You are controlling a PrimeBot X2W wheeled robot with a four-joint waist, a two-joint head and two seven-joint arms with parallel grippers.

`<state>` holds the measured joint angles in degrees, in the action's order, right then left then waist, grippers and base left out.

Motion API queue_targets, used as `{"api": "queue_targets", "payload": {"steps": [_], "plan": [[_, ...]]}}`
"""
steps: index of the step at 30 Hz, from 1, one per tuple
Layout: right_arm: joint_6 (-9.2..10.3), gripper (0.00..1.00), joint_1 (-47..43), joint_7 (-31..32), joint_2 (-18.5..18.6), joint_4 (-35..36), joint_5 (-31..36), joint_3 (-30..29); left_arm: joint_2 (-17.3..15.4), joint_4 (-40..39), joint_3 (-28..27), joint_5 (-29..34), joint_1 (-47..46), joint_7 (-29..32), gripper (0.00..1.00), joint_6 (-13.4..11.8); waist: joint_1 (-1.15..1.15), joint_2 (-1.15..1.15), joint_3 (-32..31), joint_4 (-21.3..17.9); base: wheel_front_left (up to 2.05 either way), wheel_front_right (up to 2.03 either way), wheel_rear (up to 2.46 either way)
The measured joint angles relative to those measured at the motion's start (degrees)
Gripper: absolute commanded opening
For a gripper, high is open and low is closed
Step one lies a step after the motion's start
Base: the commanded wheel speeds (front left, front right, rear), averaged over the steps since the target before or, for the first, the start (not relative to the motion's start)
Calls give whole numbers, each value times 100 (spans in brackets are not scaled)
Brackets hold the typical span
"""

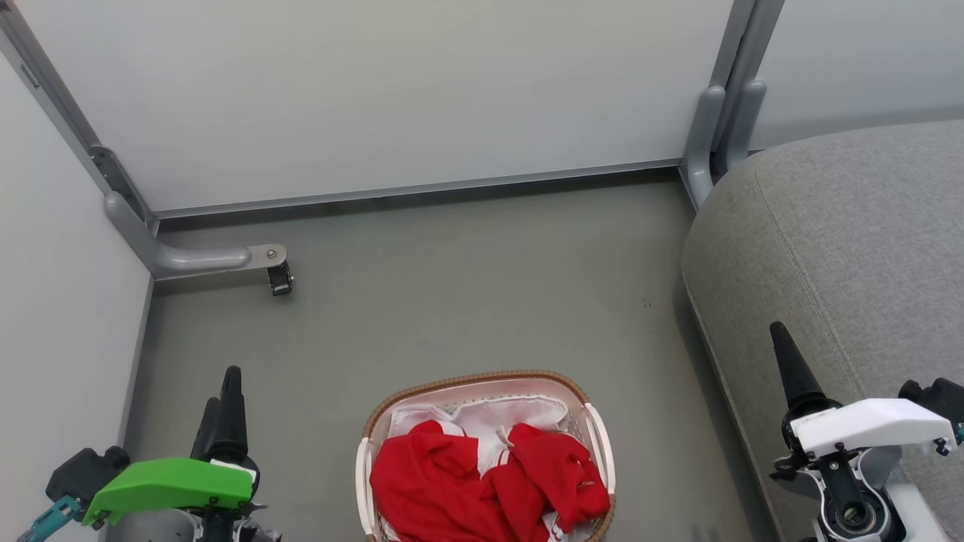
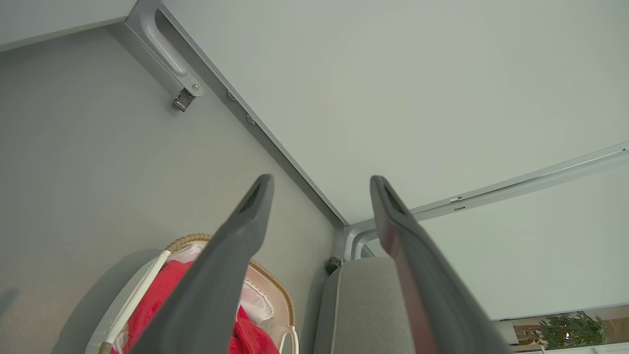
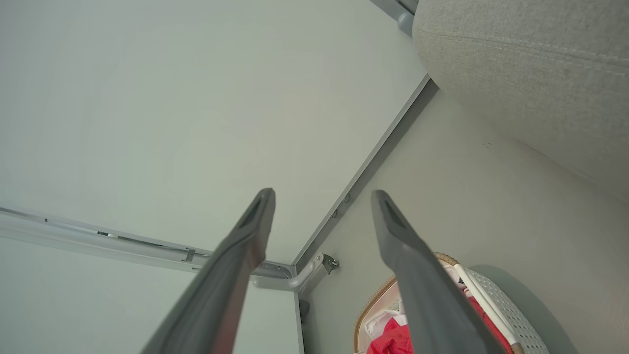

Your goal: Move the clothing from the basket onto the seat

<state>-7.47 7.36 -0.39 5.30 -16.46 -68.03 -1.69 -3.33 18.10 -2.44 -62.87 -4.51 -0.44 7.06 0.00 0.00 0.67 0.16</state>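
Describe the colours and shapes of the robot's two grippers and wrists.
The left gripper and right gripper have long, dark grey, tapering fingers. A green cover and teal connector sit on the left wrist; a white cover on the right.

1 basket point(image 1: 482, 376), prob. 2 red garments point(image 1: 429, 482), 1 seat point(image 1: 843, 248).

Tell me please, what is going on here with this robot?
Nothing is being handled yet. The red clothing lies in the basket on the floor, between the robot's arms. The left gripper and the right gripper are both open and hold nothing. The grey seat stands to the robot's right, with no clothing on the part that shows.
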Motion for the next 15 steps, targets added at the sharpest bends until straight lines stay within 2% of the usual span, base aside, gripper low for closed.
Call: {"api": "queue_targets", "payload": {"steps": [15], "plan": [[0, 100, 121, -311, 153, -124, 1418, 332, -130, 177, 327, 1416, -45, -313, 100, -118, 0, 0, 48, 20, 0, 0, 0]]}}
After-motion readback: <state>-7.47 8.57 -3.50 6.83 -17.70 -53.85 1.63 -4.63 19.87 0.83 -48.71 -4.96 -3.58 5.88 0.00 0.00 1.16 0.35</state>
